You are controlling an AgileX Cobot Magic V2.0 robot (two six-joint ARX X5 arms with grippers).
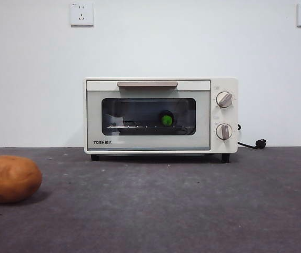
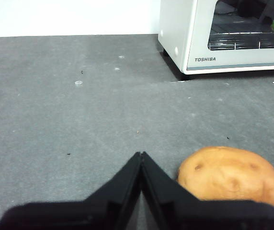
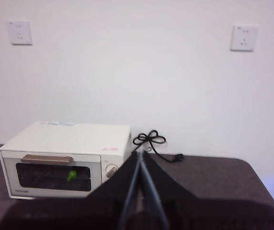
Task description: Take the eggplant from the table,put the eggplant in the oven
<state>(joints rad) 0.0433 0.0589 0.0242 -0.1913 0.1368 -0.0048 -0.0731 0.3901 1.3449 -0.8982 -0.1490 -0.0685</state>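
Potato, grey table, closed oven

We read one brand name, "TOSHIBA", printed in dark capitals on the oven, at the lower left corner of its door frame just under the window; from the left wrist view we read the same word on the oven at that same corner. In the right wrist view we see a small reddish mark on the top of the oven near its right front edge, too blurred for us to read.
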